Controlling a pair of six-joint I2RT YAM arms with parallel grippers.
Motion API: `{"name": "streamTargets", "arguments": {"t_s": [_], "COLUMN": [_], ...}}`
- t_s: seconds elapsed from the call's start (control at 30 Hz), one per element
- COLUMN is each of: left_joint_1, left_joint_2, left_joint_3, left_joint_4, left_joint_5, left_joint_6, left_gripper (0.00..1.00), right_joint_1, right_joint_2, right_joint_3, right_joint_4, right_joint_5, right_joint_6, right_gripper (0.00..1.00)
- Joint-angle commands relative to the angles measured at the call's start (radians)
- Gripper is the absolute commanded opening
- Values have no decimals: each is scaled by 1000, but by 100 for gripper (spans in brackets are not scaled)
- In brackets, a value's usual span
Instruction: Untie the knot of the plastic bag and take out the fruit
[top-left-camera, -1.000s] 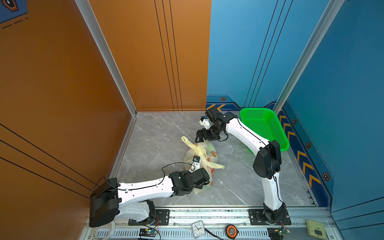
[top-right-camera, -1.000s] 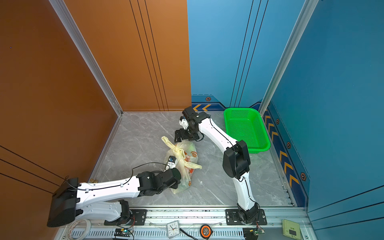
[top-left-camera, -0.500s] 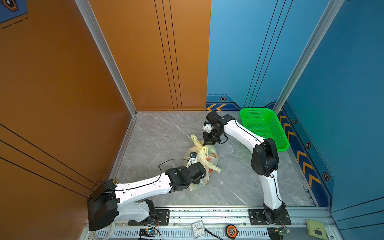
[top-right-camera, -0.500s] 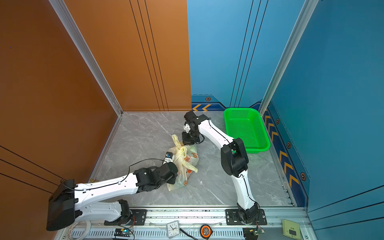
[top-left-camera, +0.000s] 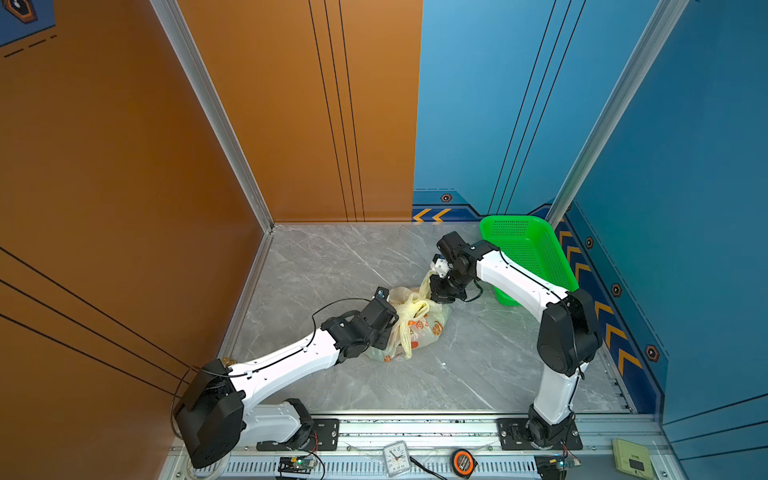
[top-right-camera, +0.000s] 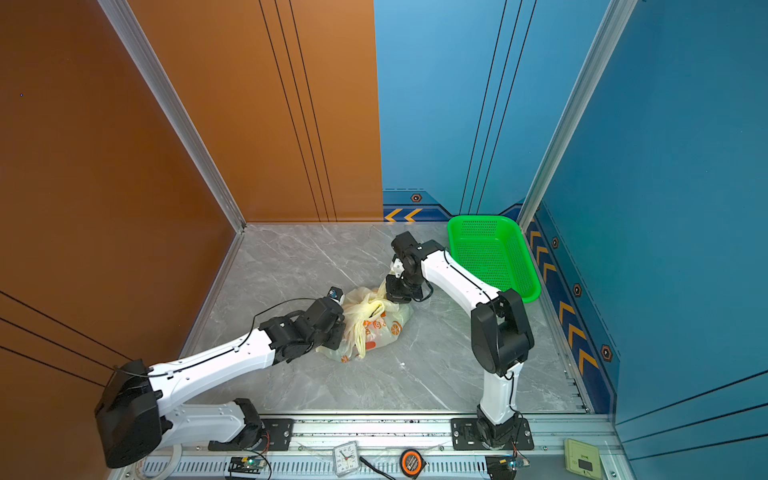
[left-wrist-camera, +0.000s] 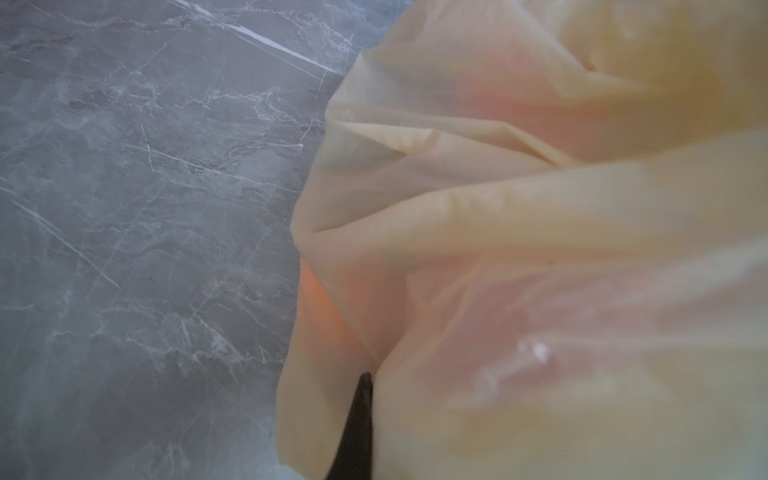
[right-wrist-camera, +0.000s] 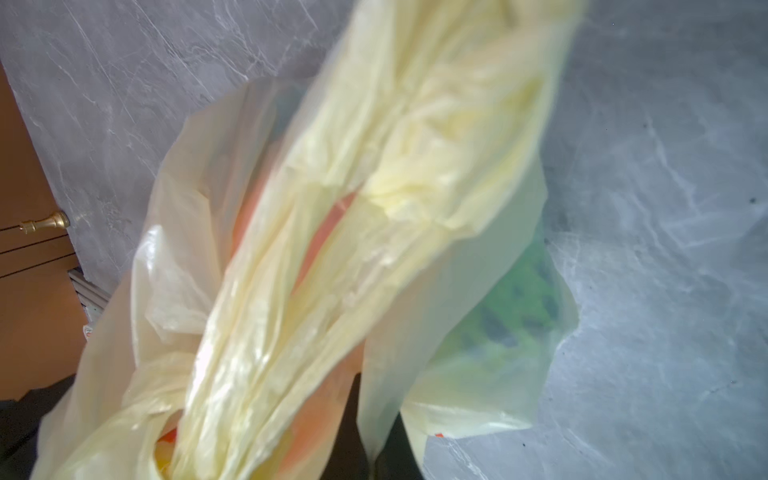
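The plastic bag (top-left-camera: 419, 332) (top-right-camera: 376, 330), pale cream with orange slice prints, lies on the grey floor between both arms. Bunched cream straps (top-left-camera: 415, 306) sit on top; I cannot make out the knot itself clearly. My left gripper (top-left-camera: 390, 332) (left-wrist-camera: 368, 386) is shut on bag film at the bag's left side, with only one dark finger (left-wrist-camera: 360, 419) showing. At the bag's far right edge, my right gripper (top-left-camera: 435, 296) (right-wrist-camera: 372, 440) is shut on a fold of bag film. Green fruit (right-wrist-camera: 519, 299) and a pink-orange glow (left-wrist-camera: 519, 104) show through the film.
A bright green perforated basket (top-left-camera: 525, 226) (top-right-camera: 490, 222) stands at the back right against the blue wall. The orange wall runs along the left. A small clock (top-left-camera: 397, 457) and a tape measure (top-left-camera: 461, 461) lie on the front rail.
My right gripper, open behind the bag a second ago, has come down onto the bag's far edge and shut on the film. The left gripper has shifted slightly along the bag's left side.
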Motion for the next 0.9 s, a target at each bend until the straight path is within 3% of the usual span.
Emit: {"name": "streamTargets", "arguments": {"t_s": [0.0,0.17,0.4,0.47,0.5,0.63,0.77,0.87], "left_joint_1": [44,83,100,100,101,101,110,118], "left_joint_2": [42,96,108,96,90,49,-49,-115], "left_joint_3": [62,113,122,126,129,146,129,125], "left_joint_4": [13,33,30,25,19,-43,-73,-86], "left_joint_5": [34,64,97,113,121,127,153,242], "left_joint_6": [129,183,236,248,250,245,233,253], "left_gripper": [0,0,0,0,5,41,59,72], "right_joint_1": [11,13,8,-1,-6,-50,-84,-69], "right_joint_2": [-81,-133,-144,-155,-166,-241,-321,-360], "right_joint_3": [-98,-195,-154,-136,-133,-129,-134,-137], "right_joint_4": [38,81,79,68,65,42,32,36], "right_joint_5": [35,49,86,90,96,115,115,87], "right_joint_6": [90,145,114,82,66,-34,-181,-322], "right_gripper": [0,0,0,14,23,50,58,62]}}
